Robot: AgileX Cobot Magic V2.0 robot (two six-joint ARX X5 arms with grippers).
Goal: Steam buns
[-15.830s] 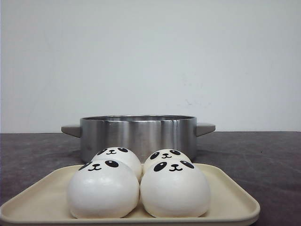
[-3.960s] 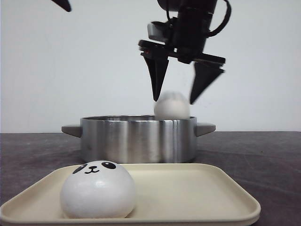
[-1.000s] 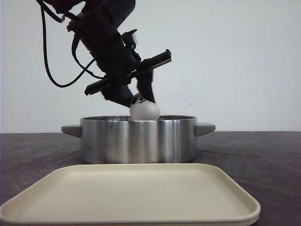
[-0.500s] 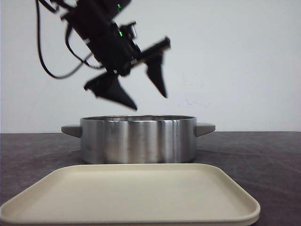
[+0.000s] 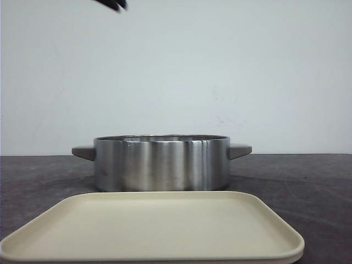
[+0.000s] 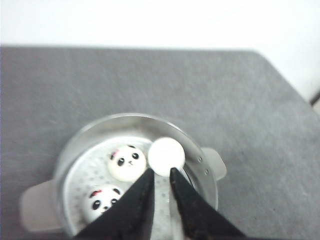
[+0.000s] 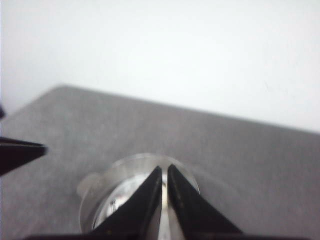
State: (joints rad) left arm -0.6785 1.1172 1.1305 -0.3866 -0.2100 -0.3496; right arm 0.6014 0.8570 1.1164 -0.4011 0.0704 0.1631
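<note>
Buns (image 6: 127, 162) sit inside the pot (image 6: 200, 159); three visible, fourth can't be confirmed. Tray (image 5: 154, 228) is bare. Left gripper (image 6: 159, 181) and right gripper (image 7: 164, 178) both nearly together, holding nothing. Risk: no lid in view, so steam escapes.

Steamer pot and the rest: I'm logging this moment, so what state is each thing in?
Steamer pot: upright, uncovered, holding buns.
Buns: inside the pot; three visible from the left wrist, two faces up.
Tray: empty.
Left end effector: high over the pot, nearly shut, holding nothing.
Right end effector: over the pot, nearly shut, holding nothing.
</note>
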